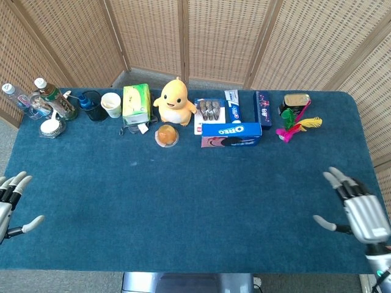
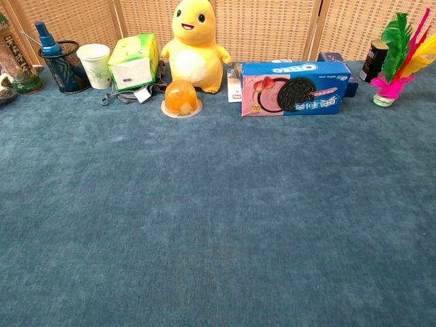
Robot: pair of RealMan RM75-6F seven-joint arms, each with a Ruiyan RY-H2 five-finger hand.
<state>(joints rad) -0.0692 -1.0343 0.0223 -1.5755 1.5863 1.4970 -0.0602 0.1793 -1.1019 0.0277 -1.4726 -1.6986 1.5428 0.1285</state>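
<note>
Right hand (image 1: 357, 210) is over the near right part of the blue table (image 1: 195, 201), fingers spread, thumb out to the side, nothing in it. Left hand (image 1: 9, 204) sits at the table's left edge, only partly in frame, fingers fanned apart and empty too. The chest view shows neither hand, just the carpeted tabletop and the back row.

Nearest the right hand, though well apart from it, is the feather shuttlecock (image 1: 293, 127), pink base with green, yellow and magenta plumes, lying near the far right of the row just in front of a dark can (image 1: 295, 101). Left of that, the Oreo box (image 1: 232, 134) lies on its long side, label facing the robot, with a dark blue slim box (image 1: 263, 107) behind its right end and a toothpaste box (image 1: 232, 105) and a blister pack of metal pieces (image 1: 209, 111) behind it.

Centre of the row: a yellow plush duck (image 1: 175, 101) sits upright, and an orange jelly cup (image 1: 167, 135) stands dome-up just in front of it. Beside the duck, a green tissue pack (image 1: 135, 104), then a white paper cup (image 1: 111, 104), a black mesh pen holder (image 1: 91, 105) with a blue item in it, a green tea bottle (image 1: 54, 97), a clear water bottle (image 1: 18, 101) and a small white dish (image 1: 51, 127) at the far left, nearest the left hand but well apart from it
</note>
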